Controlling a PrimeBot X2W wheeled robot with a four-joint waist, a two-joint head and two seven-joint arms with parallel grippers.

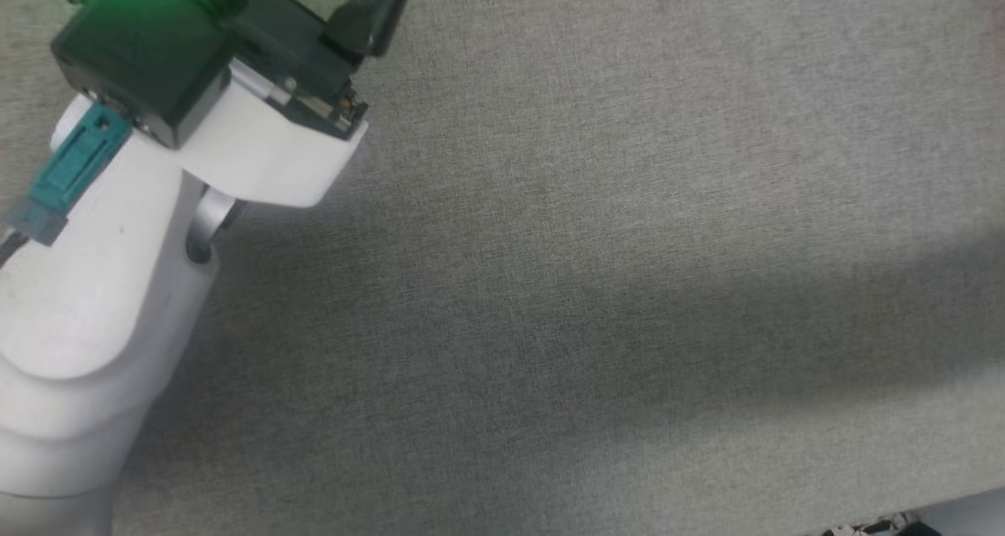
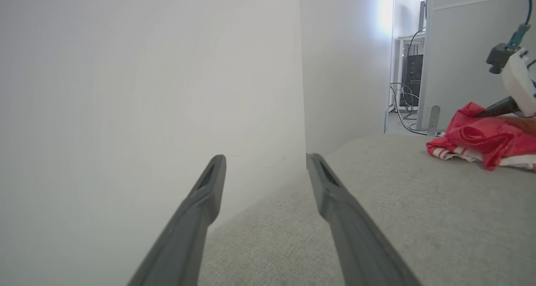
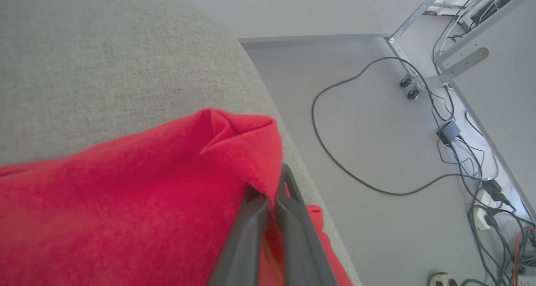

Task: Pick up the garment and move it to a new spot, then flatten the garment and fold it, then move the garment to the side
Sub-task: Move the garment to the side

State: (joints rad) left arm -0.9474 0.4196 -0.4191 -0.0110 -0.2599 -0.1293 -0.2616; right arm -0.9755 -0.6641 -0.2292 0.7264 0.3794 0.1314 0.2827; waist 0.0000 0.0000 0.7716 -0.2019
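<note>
The garment [image 3: 125,202], bright red cloth, lies bunched near the rounded edge of the grey fabric surface [image 3: 104,60]. My right gripper [image 3: 270,182] is shut on a raised fold of it, and red fabric drapes over the fingertips. In the left wrist view the garment [image 2: 481,139] is a crumpled heap at the far right with striped white bands showing below. The right gripper [image 2: 481,113] reaches into its top. My left gripper [image 2: 266,160] hovers open and holds nothing, well away from the cloth and facing a white wall. The left arm's white wrist [image 1: 157,175] sits at the upper left of the head view.
A white wall [image 2: 146,89] stands close ahead of the left gripper. Beyond the surface's edge the floor [image 3: 377,131] carries a looping black cable [image 3: 331,152], a power strip with plugs and a metal desk frame [image 3: 444,68]. The grey surface [image 1: 589,285] stretches wide.
</note>
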